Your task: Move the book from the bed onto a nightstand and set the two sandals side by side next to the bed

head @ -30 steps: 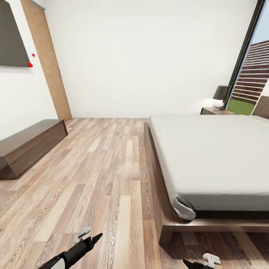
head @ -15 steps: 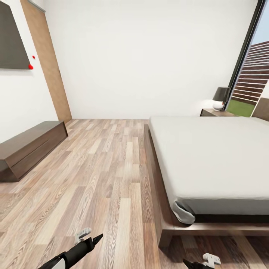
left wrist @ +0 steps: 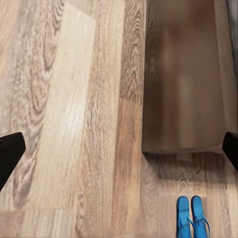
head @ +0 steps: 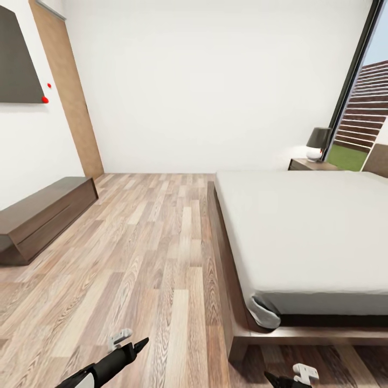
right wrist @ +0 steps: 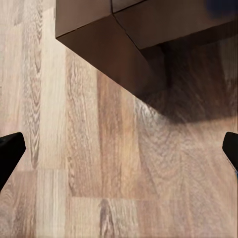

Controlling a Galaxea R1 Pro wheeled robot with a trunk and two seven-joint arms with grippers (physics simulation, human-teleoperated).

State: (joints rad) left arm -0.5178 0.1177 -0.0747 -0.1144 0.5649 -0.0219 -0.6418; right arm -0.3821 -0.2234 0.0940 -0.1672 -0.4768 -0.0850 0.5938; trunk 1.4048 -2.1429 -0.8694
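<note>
Nearest to me, the left gripper (head: pixel 129 340) is hanging low over the wood-plank floor (head: pixel 151 253), and through its wrist camera its fingertips (left wrist: pixel 10 153) are sitting at opposite edges of the picture, so its jaws are standing wide apart with nothing between them. The right gripper (head: pixel 293 375) is just peeking in beside the foot of the bed (head: pixel 307 231); its fingertips (right wrist: pixel 10 148) are likewise showing at both edges of its own view, jaws spread and empty, above bare planks and a dark corner of the bed frame (right wrist: pixel 124 44).

Under the left arm the two sandals (left wrist: pixel 192 218) are lying side by side on the floor, with a narrow gap between them, just beside the end of a dark brown wooden block.

Further on, the grey mattress is stretching away bare. I am seeing no book on the part of it that is showing. A low dark cabinet (head: pixel 43 213) is running along the left wall beneath a dark panel (head: pixel 19 62), with a tall light-brown panel (head: pixel 70 91) beyond it. At the far side the nightstand (head: pixel 312 164) is carrying a lamp (head: pixel 318 143) beside the window (head: pixel 361 113)
</note>
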